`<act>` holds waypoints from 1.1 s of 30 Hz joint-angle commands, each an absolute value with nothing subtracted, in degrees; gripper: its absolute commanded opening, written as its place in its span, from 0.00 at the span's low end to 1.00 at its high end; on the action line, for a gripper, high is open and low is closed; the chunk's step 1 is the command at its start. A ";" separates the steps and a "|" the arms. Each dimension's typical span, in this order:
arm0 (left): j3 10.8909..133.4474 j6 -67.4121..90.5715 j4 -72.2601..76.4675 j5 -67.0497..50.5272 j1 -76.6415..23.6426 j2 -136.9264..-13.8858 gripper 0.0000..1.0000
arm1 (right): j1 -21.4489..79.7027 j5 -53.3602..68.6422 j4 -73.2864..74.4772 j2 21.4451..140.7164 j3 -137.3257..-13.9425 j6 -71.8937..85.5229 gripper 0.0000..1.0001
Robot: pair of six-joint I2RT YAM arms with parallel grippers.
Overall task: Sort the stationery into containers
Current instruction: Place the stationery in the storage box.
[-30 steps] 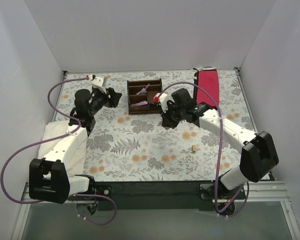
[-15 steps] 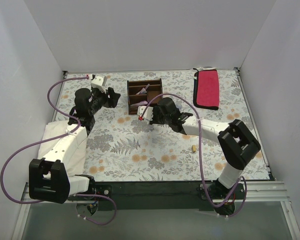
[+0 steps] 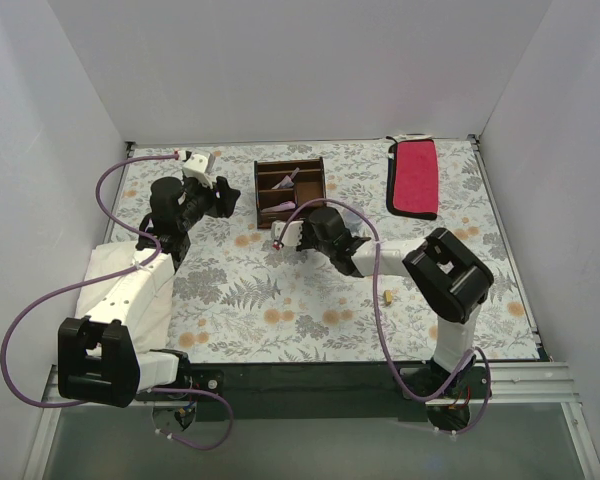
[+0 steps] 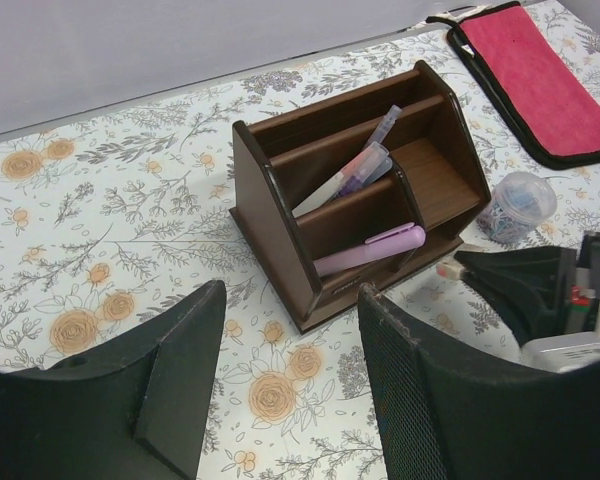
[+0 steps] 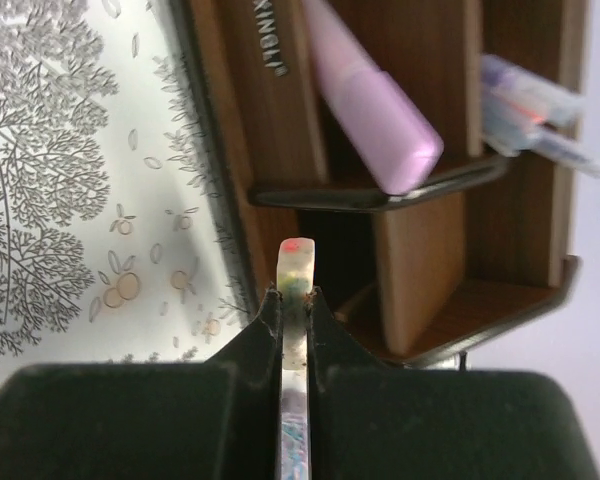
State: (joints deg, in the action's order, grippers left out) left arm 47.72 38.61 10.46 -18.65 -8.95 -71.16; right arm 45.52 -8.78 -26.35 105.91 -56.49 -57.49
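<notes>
The dark brown organiser [image 3: 290, 192] stands at the back middle of the table. In the left wrist view, a fat pink marker [image 4: 370, 250] lies in the front slot of the organiser [image 4: 280, 165], with thin pens [image 4: 352, 172] in a slot behind. My right gripper [image 5: 295, 295] is shut on a thin whitish piece [image 5: 296, 260] with a red spot at its tip, at the organiser's [image 5: 420, 270] front right corner. From above, the right gripper [image 3: 313, 222] is just in front of the organiser. My left gripper [image 4: 290, 400] [image 3: 225, 195] stands open and empty, left of the organiser.
A small clear cup of clips [image 4: 517, 205] sits right of the organiser. The flat red cloth [image 3: 415, 178] lies at the back right. A tiny yellowish block [image 3: 388, 296] rests on the floral mat near the right arm. White cloth [image 3: 130, 290] lies under the left arm.
The right arm has swung left and folded in, turning its gripper at the organiser's front right corner. The left arm has not moved.
</notes>
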 commanded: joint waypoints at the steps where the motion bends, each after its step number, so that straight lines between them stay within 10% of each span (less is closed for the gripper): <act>1: 47.64 38.94 9.67 -18.81 -8.88 -69.35 0.53 | 45.88 -12.39 -33.39 109.68 -58.01 -58.89 0.01; 33: 46.58 40.69 9.49 -21.53 -8.88 -70.58 0.53 | 47.90 -26.28 -62.57 123.66 -55.37 -70.49 0.09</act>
State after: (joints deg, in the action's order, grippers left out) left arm 46.54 40.45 8.38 -20.95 -8.95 -70.41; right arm 47.13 -25.28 -56.21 124.14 -56.51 -69.30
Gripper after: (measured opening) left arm 0.533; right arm 0.089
